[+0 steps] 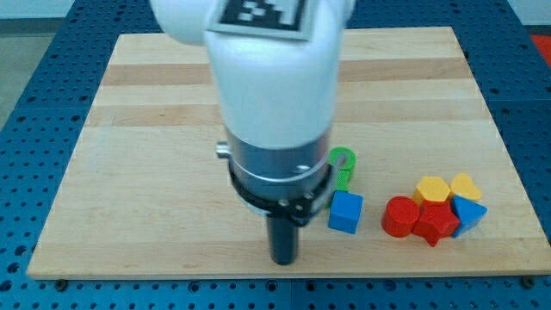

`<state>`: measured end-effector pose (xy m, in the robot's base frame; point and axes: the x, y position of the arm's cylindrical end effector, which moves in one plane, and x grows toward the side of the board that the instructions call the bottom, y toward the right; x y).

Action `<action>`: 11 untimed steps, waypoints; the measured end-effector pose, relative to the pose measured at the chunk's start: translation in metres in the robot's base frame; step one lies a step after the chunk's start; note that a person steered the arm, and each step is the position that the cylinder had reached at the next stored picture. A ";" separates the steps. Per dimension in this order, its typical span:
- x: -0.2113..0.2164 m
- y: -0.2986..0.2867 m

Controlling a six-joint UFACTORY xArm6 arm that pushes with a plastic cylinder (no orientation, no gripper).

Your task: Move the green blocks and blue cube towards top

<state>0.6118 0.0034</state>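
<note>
Camera view: my tip (283, 260) stands upright just left of blue cube (345, 212).

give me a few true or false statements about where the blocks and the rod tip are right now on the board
1. The blue cube lies to the view's right of my tip. True.
2. The green blocks sit at the view's top edge of the board. False: they are low on the board, just above the blue cube, partly hidden by the arm.
3. The red blocks touch the blue cube. False: bare wood separates them.
4. Two yellow blocks lie above the red blocks. True.
</note>
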 end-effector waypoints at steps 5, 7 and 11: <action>-0.018 0.069; -0.095 0.033; -0.131 -0.003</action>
<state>0.4811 0.0008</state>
